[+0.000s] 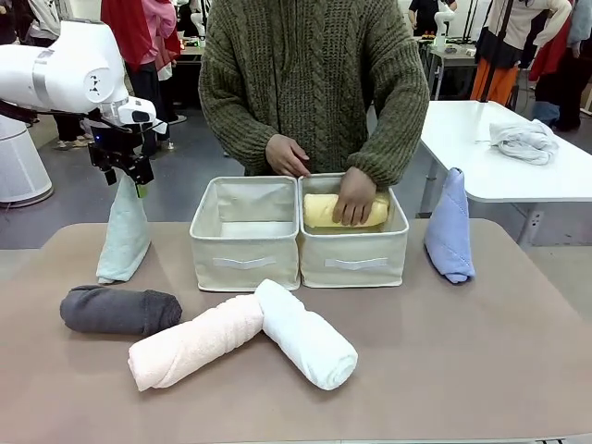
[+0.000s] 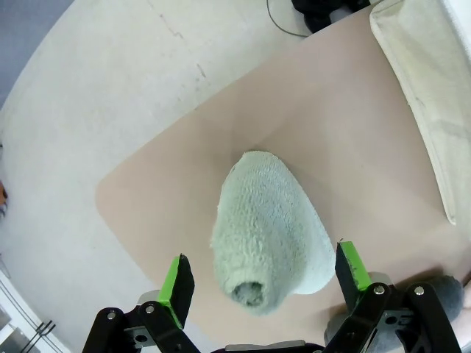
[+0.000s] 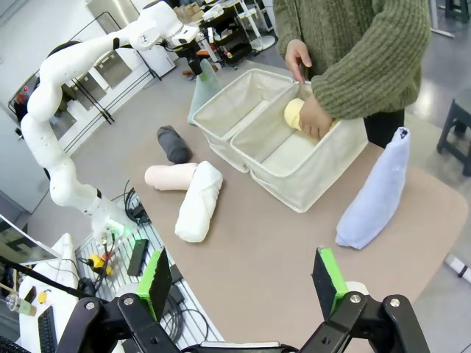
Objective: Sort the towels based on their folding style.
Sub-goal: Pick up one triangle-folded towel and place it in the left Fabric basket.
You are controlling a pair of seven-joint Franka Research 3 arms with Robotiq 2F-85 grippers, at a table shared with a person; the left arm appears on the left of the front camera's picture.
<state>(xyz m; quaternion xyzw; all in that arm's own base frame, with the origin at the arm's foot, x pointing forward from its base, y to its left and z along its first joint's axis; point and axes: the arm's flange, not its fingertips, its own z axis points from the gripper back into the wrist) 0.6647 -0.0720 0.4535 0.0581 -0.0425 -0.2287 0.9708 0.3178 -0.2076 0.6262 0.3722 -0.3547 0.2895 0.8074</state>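
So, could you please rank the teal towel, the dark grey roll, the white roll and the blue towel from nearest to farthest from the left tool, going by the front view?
1. Pale teal towel, right under the left tool.
2. Dark grey roll, front left.
3. White roll, front middle.
4. Blue towel, right side.

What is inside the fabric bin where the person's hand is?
A rolled yellow towel, with the person's hand resting on it. Anything beneath the towel is covered.

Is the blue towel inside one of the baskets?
No, the blue towel stands upright on the table, outside and beside the right-hand bin.
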